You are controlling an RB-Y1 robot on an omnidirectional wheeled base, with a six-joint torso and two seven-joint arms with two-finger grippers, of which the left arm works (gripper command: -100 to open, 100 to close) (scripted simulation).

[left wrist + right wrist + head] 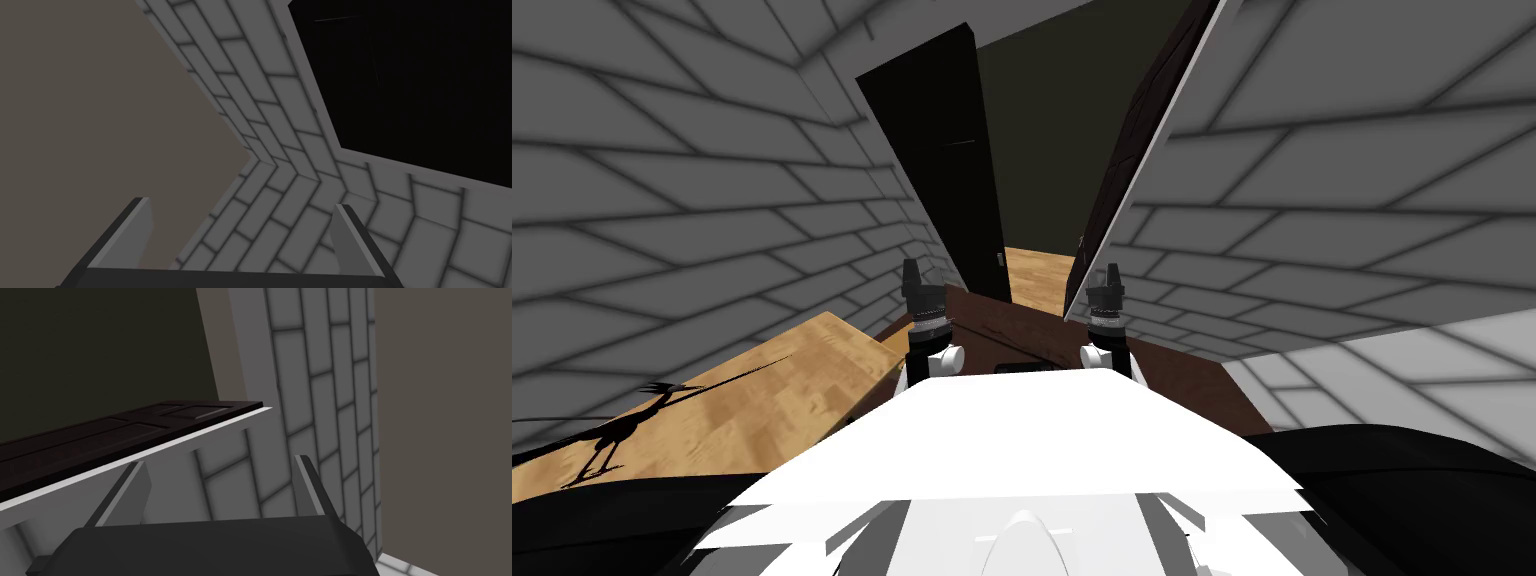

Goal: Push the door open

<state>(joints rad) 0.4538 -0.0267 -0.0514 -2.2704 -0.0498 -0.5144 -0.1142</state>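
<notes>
dark brown panelled door [1124,170] sits upper right of centre; left gripper [912,266] and right gripper [1113,270] point up mid-frame, fingers wide apart.

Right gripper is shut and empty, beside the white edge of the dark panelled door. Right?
No: the right gripper is open, not shut; the right wrist view shows its fingers standing apart. It is empty, beside the white edge of the dark panelled door.

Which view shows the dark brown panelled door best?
Head view: the dark brown panelled door stands open, shown nearly full height. Right wrist view catches its panelled face and white edge; left wrist view faces grey brick wall.
</notes>
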